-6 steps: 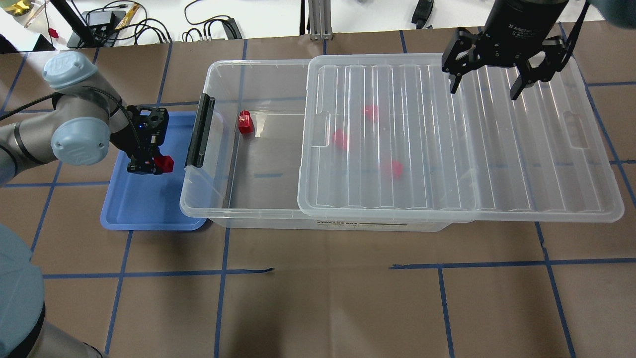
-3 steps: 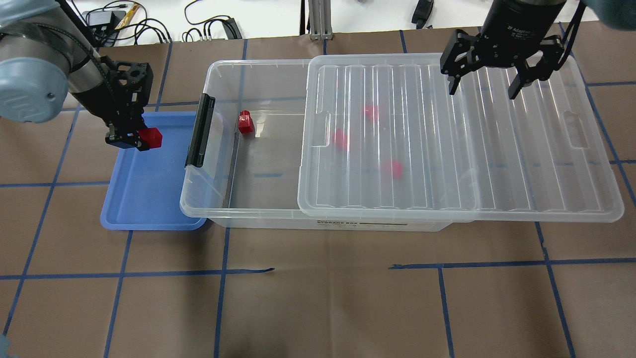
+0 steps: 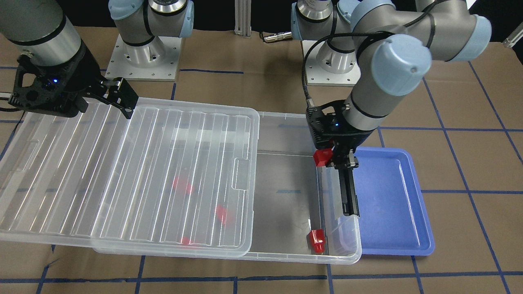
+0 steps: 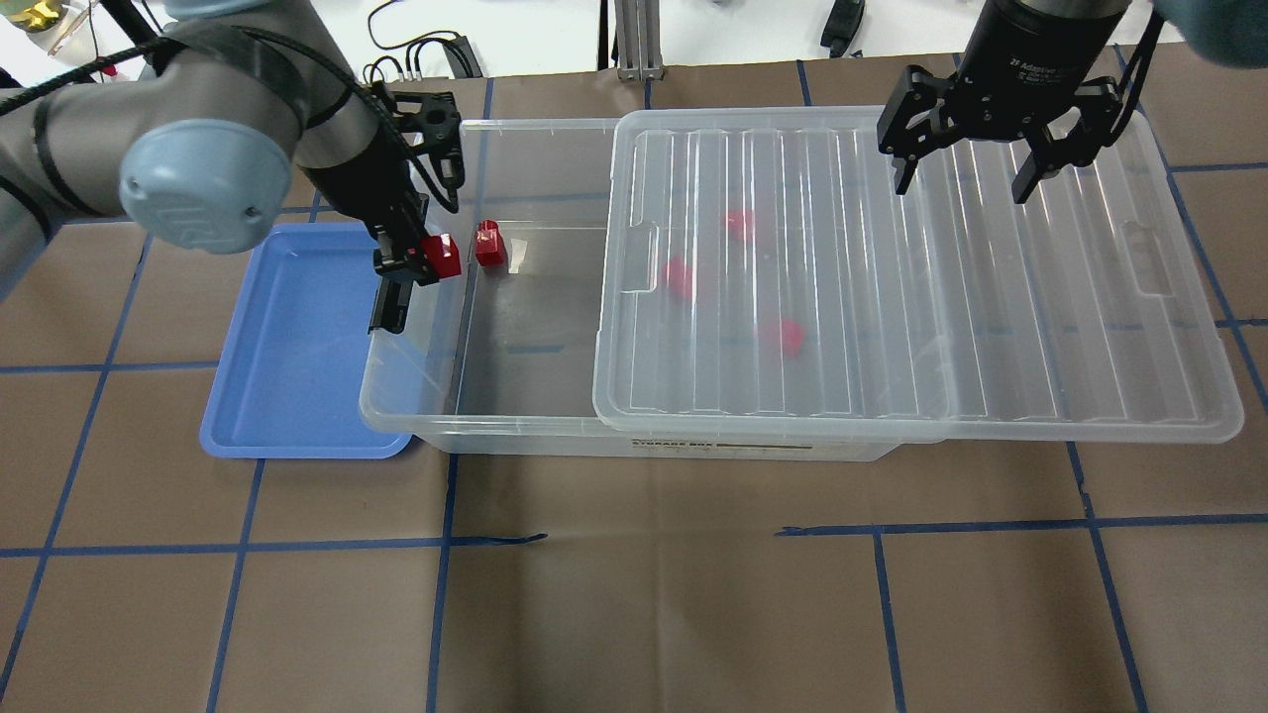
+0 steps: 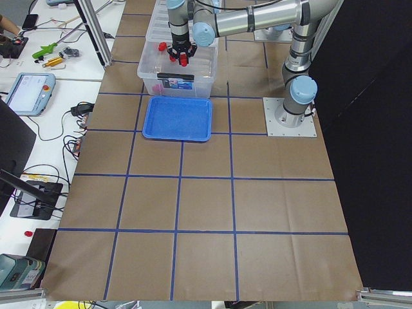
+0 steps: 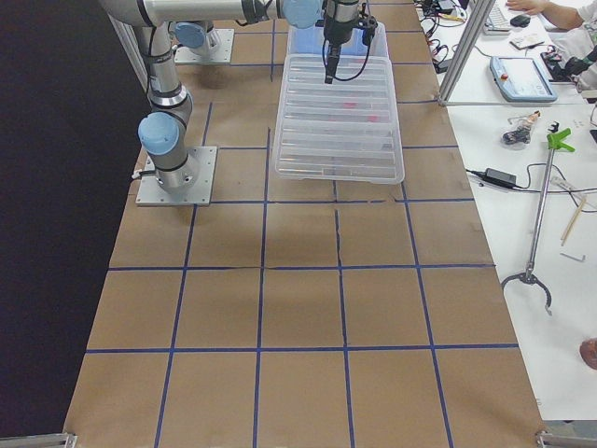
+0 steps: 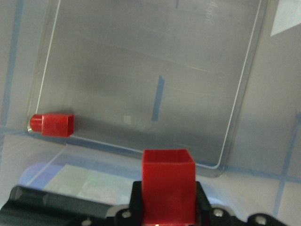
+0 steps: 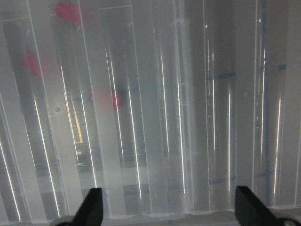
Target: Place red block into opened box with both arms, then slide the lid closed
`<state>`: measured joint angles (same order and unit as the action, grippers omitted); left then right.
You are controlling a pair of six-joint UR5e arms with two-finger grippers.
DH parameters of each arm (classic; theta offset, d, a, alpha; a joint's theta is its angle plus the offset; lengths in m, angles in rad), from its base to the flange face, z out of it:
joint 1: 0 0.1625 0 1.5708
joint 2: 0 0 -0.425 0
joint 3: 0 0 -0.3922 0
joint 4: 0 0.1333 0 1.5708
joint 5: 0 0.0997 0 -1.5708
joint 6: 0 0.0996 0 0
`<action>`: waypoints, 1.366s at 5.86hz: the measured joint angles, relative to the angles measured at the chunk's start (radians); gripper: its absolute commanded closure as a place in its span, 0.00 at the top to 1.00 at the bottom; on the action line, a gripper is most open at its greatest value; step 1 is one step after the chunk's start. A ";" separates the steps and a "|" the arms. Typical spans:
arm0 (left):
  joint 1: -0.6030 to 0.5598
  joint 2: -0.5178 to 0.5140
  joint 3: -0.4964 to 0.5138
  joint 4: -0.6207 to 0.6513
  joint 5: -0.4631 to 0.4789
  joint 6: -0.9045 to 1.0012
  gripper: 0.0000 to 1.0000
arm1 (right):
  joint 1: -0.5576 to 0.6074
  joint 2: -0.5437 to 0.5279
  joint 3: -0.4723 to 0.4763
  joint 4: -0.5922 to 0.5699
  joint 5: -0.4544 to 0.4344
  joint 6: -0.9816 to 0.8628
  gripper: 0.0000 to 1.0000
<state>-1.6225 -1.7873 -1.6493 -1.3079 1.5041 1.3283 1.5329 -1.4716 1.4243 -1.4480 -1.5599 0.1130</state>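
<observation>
The left gripper (image 4: pixel 421 259) is clenched on a red block (image 4: pixel 440 255). It pinches one end, so most of the block juts clear of the jaws and should fall free on release. It hangs above the box (image 4: pixel 396 424) at the short end with the latch bar (image 3: pixel 347 192), about over that end wall. The wrist view puts the box floor just ahead, so I judge the block to be barely past the rim, though no view settles this.

The reason for entering here is plain. The lid (image 4: pixel 991 327) is drawn off toward the robot's right, covering all but this end of the box and overhanging the opposite short end. The gap by the latch is therefore the only way in. A little more reach inward seems wise before letting go, lest the block strike the rim and drop into the tray (image 4: pixel 287 366) beside that end.

A second block (image 4: pixel 488 244) lies on the box floor in the latch-end corner farther from the robot. Three more blocks (image 4: pixel 679 277) show dimly under the lid.

The right gripper (image 4: pixel 961 186) is spread wide and holds nothing, above the lid on the side nearer the robot. It looks parked there to push the lid toward the latch once the block is in. Whether it touches the ribs I cannot tell.
</observation>
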 measured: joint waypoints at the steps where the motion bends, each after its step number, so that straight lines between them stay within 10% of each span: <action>1: -0.039 -0.049 -0.031 0.072 -0.003 -0.044 0.04 | 0.000 0.000 0.001 0.000 0.000 -0.001 1.00; 4: -0.054 -0.131 -0.222 0.384 -0.009 -0.058 0.09 | -0.001 0.002 0.002 -0.001 -0.001 -0.004 1.00; 5: -0.053 -0.158 -0.251 0.450 -0.008 -0.055 0.38 | -0.004 0.002 0.002 -0.002 -0.001 -0.007 1.00; 6: -0.052 -0.186 -0.254 0.476 -0.007 -0.054 0.92 | -0.008 0.002 0.002 -0.003 -0.003 -0.015 1.00; 8: -0.050 -0.192 -0.248 0.479 -0.002 -0.056 0.96 | -0.011 0.002 0.002 -0.004 -0.008 -0.035 1.00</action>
<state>-1.6728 -1.9790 -1.8976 -0.8287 1.5019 1.2726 1.5221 -1.4696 1.4266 -1.4522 -1.5675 0.0782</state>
